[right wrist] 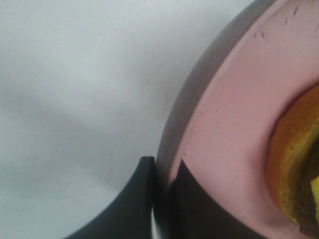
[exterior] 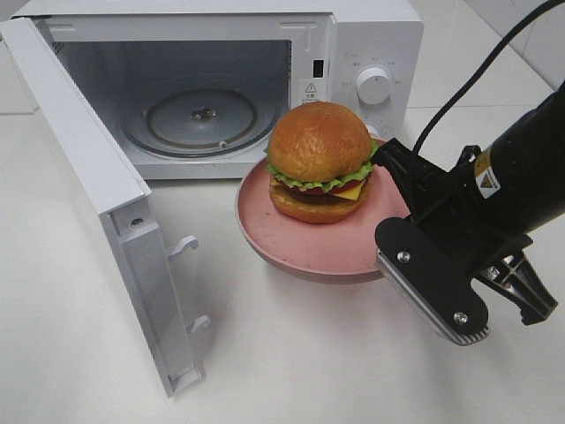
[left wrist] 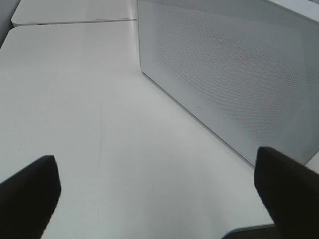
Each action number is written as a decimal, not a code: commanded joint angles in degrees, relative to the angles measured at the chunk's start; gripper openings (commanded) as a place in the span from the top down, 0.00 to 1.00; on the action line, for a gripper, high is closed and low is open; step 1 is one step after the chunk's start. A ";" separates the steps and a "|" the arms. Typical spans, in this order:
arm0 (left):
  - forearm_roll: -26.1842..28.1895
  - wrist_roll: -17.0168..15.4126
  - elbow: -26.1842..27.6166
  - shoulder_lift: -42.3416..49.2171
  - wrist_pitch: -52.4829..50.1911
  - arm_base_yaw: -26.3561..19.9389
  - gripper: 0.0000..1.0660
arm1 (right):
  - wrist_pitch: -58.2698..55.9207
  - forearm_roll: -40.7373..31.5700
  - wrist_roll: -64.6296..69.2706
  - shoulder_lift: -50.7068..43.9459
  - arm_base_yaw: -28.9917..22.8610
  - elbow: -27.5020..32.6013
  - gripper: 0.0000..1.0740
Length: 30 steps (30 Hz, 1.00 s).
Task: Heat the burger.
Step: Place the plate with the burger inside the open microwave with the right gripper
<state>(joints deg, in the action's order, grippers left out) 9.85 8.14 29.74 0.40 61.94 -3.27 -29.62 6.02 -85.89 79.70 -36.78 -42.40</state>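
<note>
The burger [exterior: 320, 163], with a glossy brown bun, lettuce and cheese, sits on a round pink plate [exterior: 300, 243] just in front of the open microwave [exterior: 371, 53]. My right gripper [exterior: 388, 168] is shut on the plate's right rim. In the right wrist view its jaws pinch the plate's edge [right wrist: 234, 124], the gripper [right wrist: 162, 174] one finger above and one below, with the burger [right wrist: 294, 169] close by. The plate casts a shadow on the table and looks lifted. My left gripper [left wrist: 157, 164] is open and holds nothing, facing the door's outer side [left wrist: 234, 74].
The microwave door [exterior: 97, 194] swings wide to the left, its latch hooks pointing toward the plate. A glass turntable [exterior: 201, 117] lies inside the cavity. A round dial [exterior: 373, 85] is on the control panel. The white table [exterior: 291, 353] spreads in front.
</note>
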 commanded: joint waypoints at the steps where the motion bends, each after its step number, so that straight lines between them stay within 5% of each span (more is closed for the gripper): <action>1: 0.29 -0.46 0.00 0.92 -0.29 -0.06 0.08 | 6.82 0.29 -0.92 -0.57 -0.74 -0.97 1.00; 30: 0.29 -0.46 0.00 0.92 -0.29 -0.06 0.08 | 12.03 -9.00 -9.17 12.43 -2.06 -12.15 1.00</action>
<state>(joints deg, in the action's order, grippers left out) 9.85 8.14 29.74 0.40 61.94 -3.27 -21.03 -2.58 -93.74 92.70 -38.79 -53.46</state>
